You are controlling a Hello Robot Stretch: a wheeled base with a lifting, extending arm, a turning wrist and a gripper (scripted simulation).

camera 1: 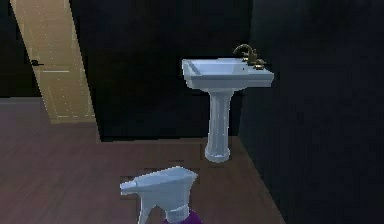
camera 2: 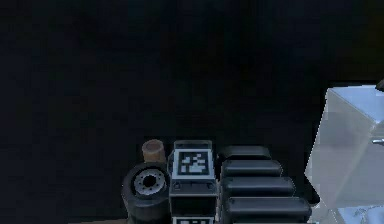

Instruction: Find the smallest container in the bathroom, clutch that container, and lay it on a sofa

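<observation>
White sink (camera 1: 210, 80), spray bottle (camera 1: 160, 192) forward | end effector (camera 2: 150, 175), perhaps pale box (camera 2: 350, 150), arm-side

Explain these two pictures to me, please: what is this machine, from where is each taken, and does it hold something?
It is a wheeled robot with one dark, square extending arm, in a simulated house. The forward view looks ahead and down: a white pedestal sink with a brass tap, a pale wooden door, and at the bottom edge a spray bottle with white head and purple body. The arm side view looks sideways from the robot's body: the arm rises from the bottom, with a white marker square and the dark gripper beside it. A small tan cylinder shows above a dark wheel; I cannot tell whether the gripper holds anything. A pale boxy object stands at right.
</observation>
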